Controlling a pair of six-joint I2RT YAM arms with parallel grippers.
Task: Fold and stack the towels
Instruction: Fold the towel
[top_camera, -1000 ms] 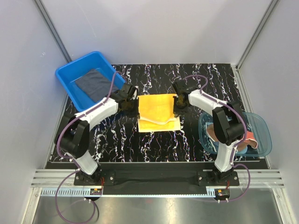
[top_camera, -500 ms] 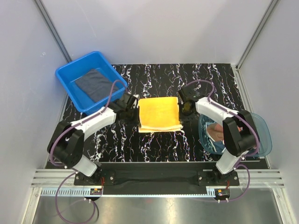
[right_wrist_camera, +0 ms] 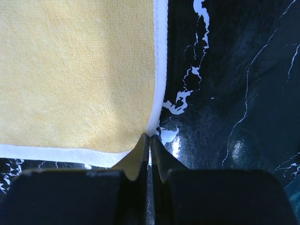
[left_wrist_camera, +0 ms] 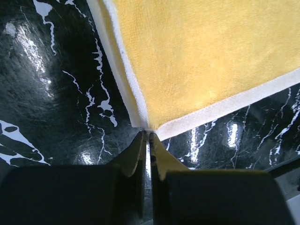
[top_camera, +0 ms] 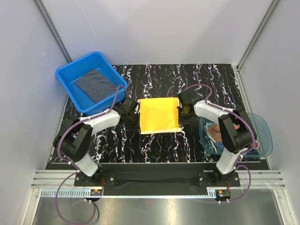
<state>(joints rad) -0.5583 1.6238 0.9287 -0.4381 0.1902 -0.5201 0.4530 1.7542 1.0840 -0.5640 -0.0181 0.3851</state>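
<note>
Two closed hands at the corners of a folded yellow terry towel (top_camera: 159, 115).
The left hand (left_wrist_camera: 146, 136) and right hand (right_wrist_camera: 150, 137) each have jaws pressed together, tips touching a white-hemmed corner; the towel lies flat on the black marbled counter (top_camera: 154, 147) between them.

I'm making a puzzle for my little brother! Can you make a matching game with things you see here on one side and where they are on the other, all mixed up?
Things:
1. yellow towel
2. dark grey towel
3. teal bowl

Places:
A. inside the blue tub
B. on the right side of the table
C. flat in the middle of the table

Pairs: 1-C, 2-A, 3-B
</note>
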